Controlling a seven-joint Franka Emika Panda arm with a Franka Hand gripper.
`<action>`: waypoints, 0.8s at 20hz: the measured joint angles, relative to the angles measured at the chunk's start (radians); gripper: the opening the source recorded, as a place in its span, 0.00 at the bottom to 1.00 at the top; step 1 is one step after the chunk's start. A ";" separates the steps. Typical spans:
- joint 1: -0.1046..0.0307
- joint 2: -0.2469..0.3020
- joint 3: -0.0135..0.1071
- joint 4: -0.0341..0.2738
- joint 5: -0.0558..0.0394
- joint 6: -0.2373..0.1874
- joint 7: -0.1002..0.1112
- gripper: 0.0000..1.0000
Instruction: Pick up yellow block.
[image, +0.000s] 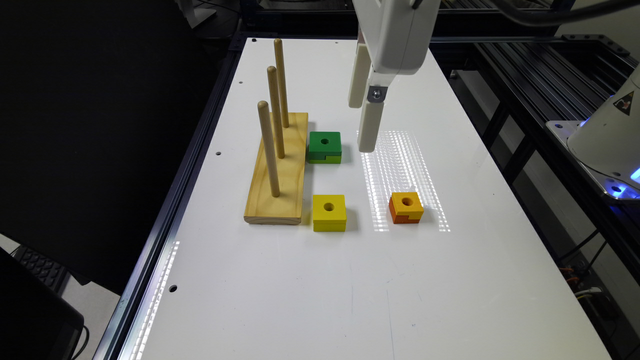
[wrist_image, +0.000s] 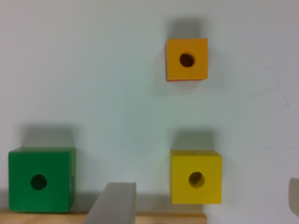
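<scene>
The yellow block (image: 329, 212) (wrist_image: 195, 177), solid bright yellow with a round centre hole, lies flat on the white table (image: 310, 300) just beside the near end of the wooden peg board (image: 277, 170). My gripper (image: 362, 125) (wrist_image: 205, 184) hangs open well above the table, farther back than the block and toward the exterior view's right of the green block. Nothing is between its fingers (wrist_image: 113, 205). In the wrist view the yellow block lies far below, between the two spread fingers.
A green block (image: 325, 146) (wrist_image: 41, 179) rests against the peg board's side. An orange block (image: 406, 207) (wrist_image: 186, 59) lies to the exterior view's right of the yellow one. Three upright pegs (image: 268, 147) stand on the board. The table's edges drop off at both sides.
</scene>
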 joint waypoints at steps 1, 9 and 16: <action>0.000 0.003 0.000 0.000 0.0000 0.000 0.000 1.00; -0.001 0.062 0.000 0.001 -0.0006 0.044 0.000 1.00; -0.001 0.070 0.000 0.001 -0.0006 0.050 0.000 1.00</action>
